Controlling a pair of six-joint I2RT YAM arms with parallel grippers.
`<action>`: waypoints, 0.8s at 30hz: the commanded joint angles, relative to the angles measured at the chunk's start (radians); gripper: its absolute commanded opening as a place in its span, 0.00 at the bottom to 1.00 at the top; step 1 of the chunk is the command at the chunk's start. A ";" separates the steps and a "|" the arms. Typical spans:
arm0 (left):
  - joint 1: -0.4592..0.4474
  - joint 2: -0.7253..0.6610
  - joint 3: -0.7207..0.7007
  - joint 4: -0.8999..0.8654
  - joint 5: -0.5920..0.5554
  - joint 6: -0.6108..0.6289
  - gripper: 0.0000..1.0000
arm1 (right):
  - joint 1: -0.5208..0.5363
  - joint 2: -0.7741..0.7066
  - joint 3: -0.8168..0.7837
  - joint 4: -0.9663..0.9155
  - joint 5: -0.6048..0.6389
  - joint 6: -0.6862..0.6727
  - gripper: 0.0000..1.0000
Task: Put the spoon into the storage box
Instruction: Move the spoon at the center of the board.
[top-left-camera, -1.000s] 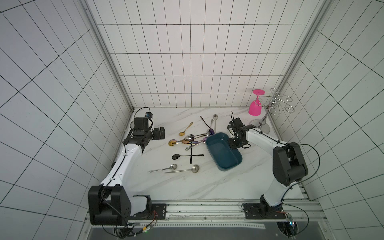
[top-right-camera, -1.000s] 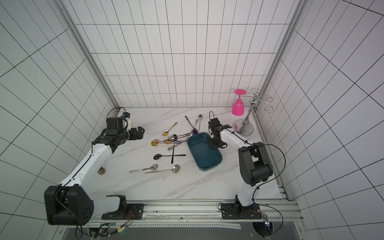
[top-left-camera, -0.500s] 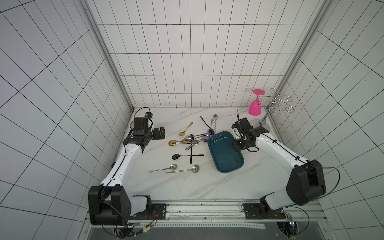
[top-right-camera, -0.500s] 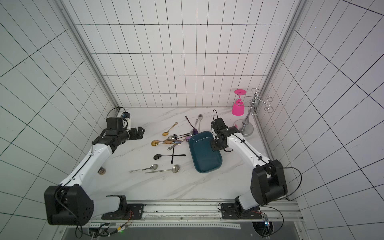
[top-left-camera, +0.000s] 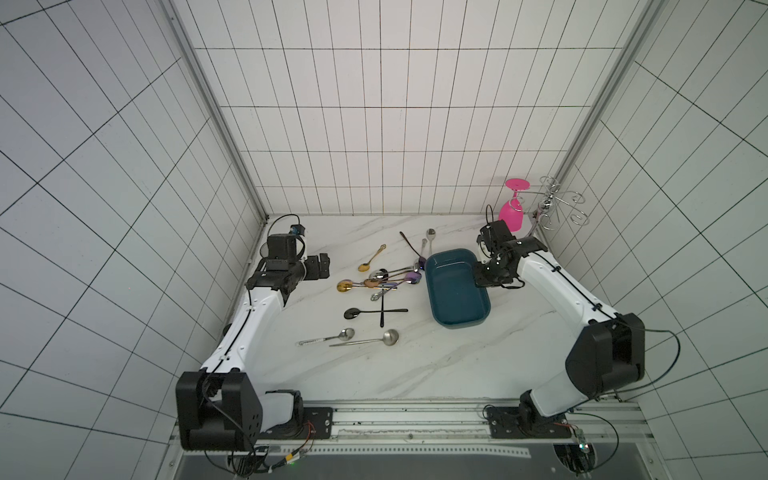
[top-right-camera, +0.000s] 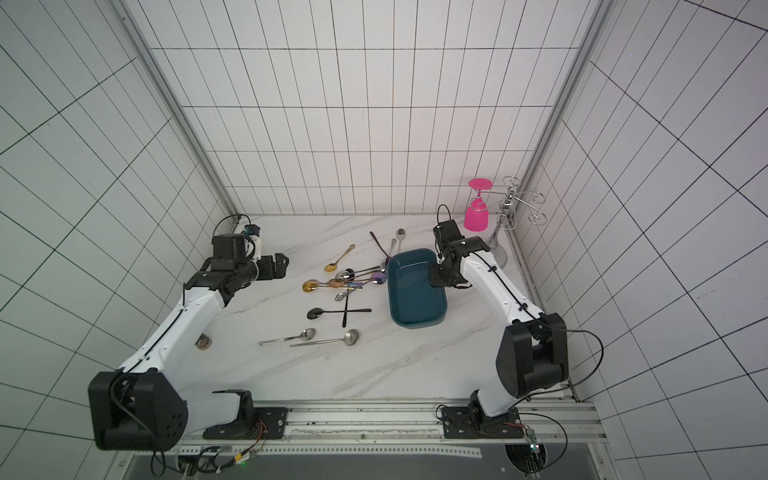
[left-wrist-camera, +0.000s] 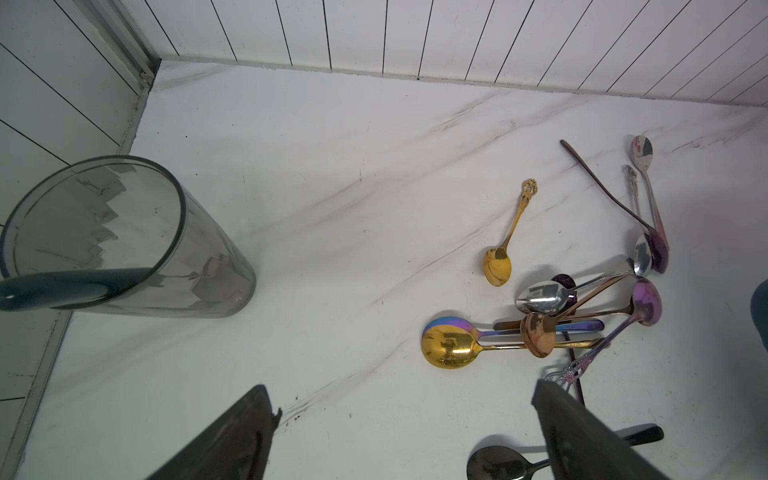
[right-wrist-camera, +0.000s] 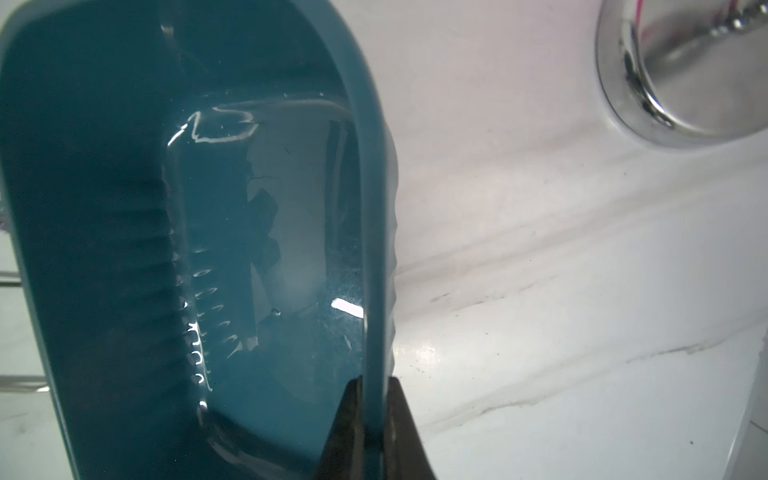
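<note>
Right wrist view: shows right gripper (right-wrist-camera: 376, 401) pinched tight on a long side wall of storage box (right-wrist-camera: 104, 216), one finger inside the wall, one outside. Puts chrome rack foot (right-wrist-camera: 685, 83) beyond the fingertips, on the outer side of that wall, apart from the box. Confirms the same grip in both top views, at the far half of the wall nearest that arm (top-left-camera: 485, 277). Cannot tell whether the box is lifted or resting on the marble table (top-left-camera: 415, 374). Finds heap of spoons (top-left-camera: 380, 275) on the table across the box from the right gripper, just beside the opposite wall, with more spoons scattered nearby. Shows left gripper (left-wrist-camera: 401, 388) with fingers spread wide and clear of everything, above the table, the heap just ahead. Places smoky glass cup (left-wrist-camera: 124, 249) off to its side, towards the tiled wall.
</note>
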 joint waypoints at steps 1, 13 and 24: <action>0.001 -0.005 -0.008 0.021 0.013 -0.001 0.99 | -0.017 0.059 0.044 -0.032 0.021 0.034 0.00; 0.001 -0.012 -0.003 0.018 0.006 0.000 0.99 | 0.114 0.234 0.067 0.104 0.053 0.192 0.00; 0.002 -0.022 -0.007 0.021 -0.001 0.005 0.99 | 0.318 0.374 0.206 0.229 0.118 0.299 0.00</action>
